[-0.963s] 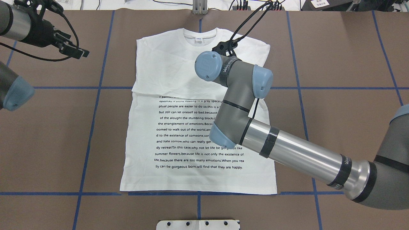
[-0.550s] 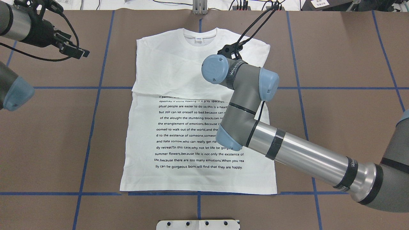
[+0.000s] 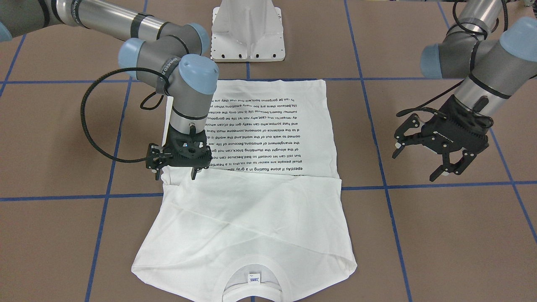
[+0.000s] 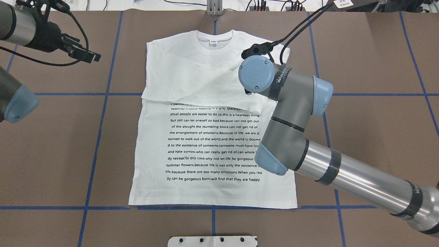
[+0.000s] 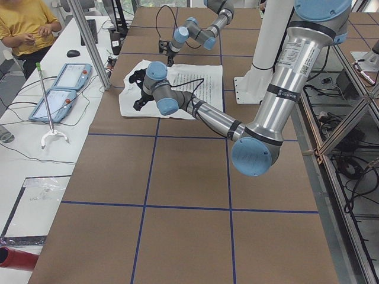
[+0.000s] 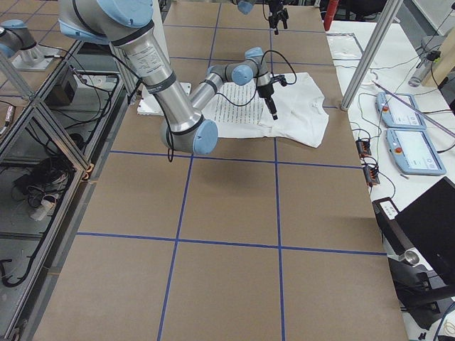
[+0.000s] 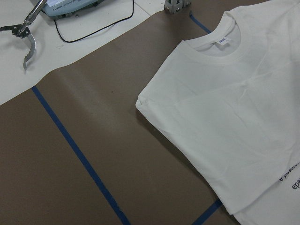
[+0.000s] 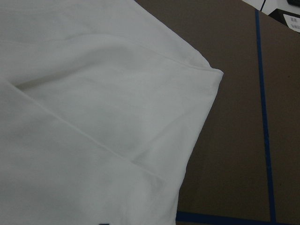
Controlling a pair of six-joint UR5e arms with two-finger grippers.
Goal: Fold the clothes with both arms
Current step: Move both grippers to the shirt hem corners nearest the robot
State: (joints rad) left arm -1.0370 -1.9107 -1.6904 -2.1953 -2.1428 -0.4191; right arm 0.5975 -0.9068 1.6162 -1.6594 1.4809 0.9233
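Observation:
The white T-shirt point(image 4: 192, 75) lies flat on the brown table, printed text up, collar point(image 4: 214, 37) at the far side. Both sleeves are folded across the chest. In the front view the shirt point(image 3: 251, 218) has its collar nearest the camera. My right gripper point(image 3: 176, 173) is open, fingers pointing down just above the shirt's right edge by the folded sleeve; overhead it is hidden under its wrist point(image 4: 256, 73). The right wrist view shows white cloth point(image 8: 93, 117) and its corner beside brown table and blue tape. My left gripper point(image 3: 416, 163) is open and empty over bare table, left of the shirt point(image 7: 234, 117).
The white pedestal base point(image 3: 247, 29) stands at the near table edge. Blue tape lines point(image 4: 103, 94) cross the brown cover. Beyond the far edge a person point(image 5: 23, 23) sits by two tablets point(image 5: 65, 77) and cables. A metal grabber tool point(image 7: 26, 35) lies there too.
My right arm has risen a little, and its gripper has opened. The left arm has stayed almost still.

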